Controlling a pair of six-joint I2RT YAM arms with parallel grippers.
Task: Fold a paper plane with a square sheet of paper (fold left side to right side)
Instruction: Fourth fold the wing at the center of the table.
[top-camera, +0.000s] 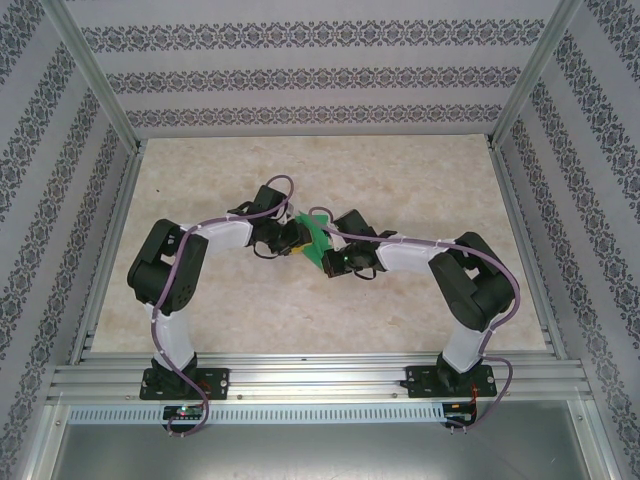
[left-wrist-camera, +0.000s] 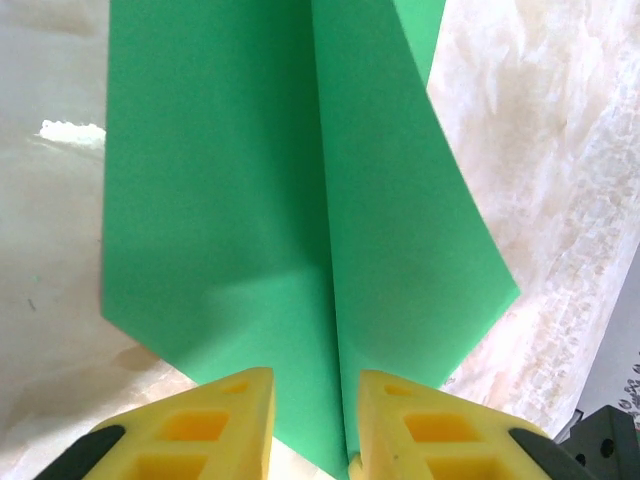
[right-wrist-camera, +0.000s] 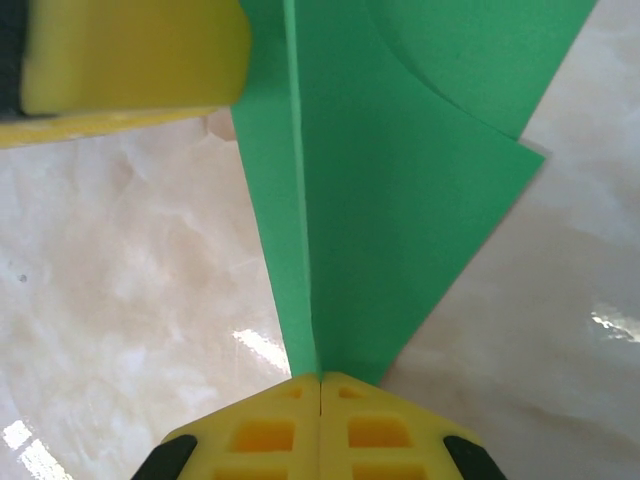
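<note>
Square sheet of paper (top-camera: 316, 240), bright green and creased, sits near the middle of the pale marbled surface (top-camera: 400, 180), between the two tools. From the top camera, both arms bend inward toward it. The left tool (top-camera: 293, 240) is at its left edge and the right tool (top-camera: 333, 262) at its near right corner.

In the left wrist view the sheet (left-wrist-camera: 230, 200) shows two flaps meeting along one sharp crease that runs down the middle. The right flap curls up off the surface (left-wrist-camera: 570, 150). The left tool (left-wrist-camera: 315, 382) has its yellow fingers (left-wrist-camera: 235, 415) parted, and the pointed near end of the paper and its crease lie in the gap between them. Whether either finger touches the paper cannot be told.

In the right wrist view the right tool (right-wrist-camera: 320, 378) is closed, its two yellow fingertips (right-wrist-camera: 275, 415) pressed together on the narrow end of the fold. The sheet (right-wrist-camera: 400, 200) rises from that pinch as an upright ridge. It fans out to the right in overlapping layers, the top one with a curved edge. One yellow finger of the left tool (right-wrist-camera: 130, 55) shows at the upper left, right against the paper's left side, above the glossy surface (right-wrist-camera: 120, 290).
</note>
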